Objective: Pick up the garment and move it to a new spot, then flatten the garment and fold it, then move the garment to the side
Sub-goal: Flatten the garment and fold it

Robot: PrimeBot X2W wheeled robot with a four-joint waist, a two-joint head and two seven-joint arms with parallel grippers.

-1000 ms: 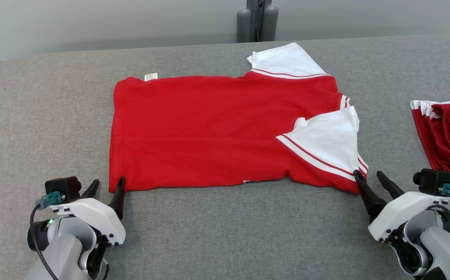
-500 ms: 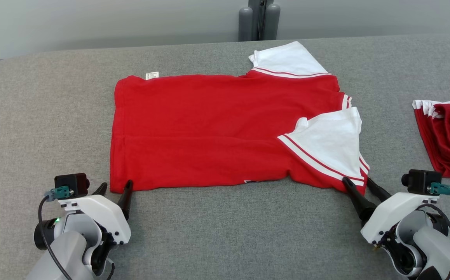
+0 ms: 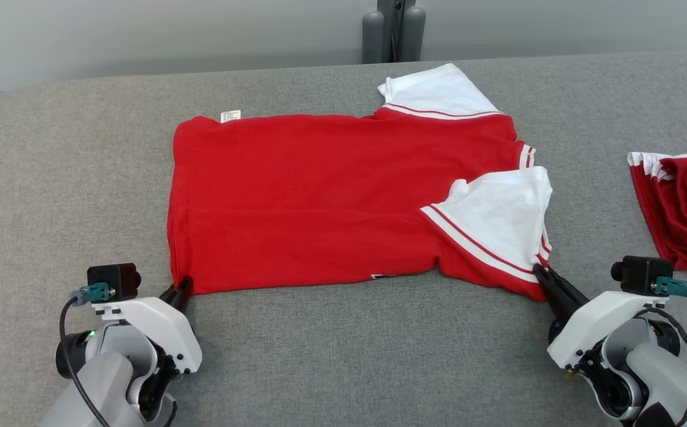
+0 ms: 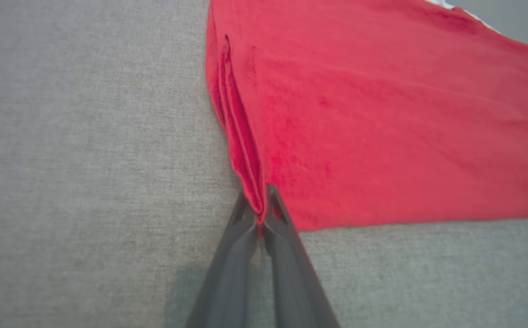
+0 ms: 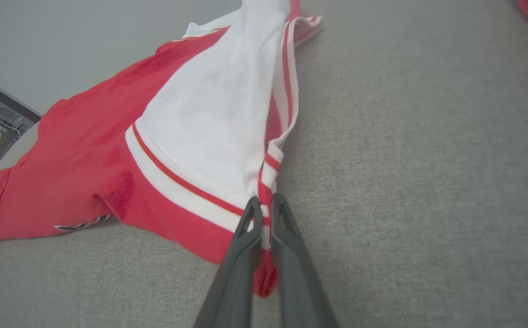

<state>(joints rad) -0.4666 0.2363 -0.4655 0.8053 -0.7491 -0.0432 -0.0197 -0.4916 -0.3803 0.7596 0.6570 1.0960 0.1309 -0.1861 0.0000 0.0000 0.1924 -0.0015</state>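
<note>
Head view: the red T-shirt lies spread at the centre of the grey fabric-covered table, one white sleeve folded over its body. At the near edge, the left gripper is pinching the hem corner, and the right gripper is pinching the sleeve cuff. A second red garment lies well apart, right.

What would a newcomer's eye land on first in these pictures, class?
A red garment with white sleeves lies spread at the middle of the grey table. The left pincer is shut on its near left corner, the right pincer on its near right sleeve edge. A second garment lies bunched at the right.
</note>
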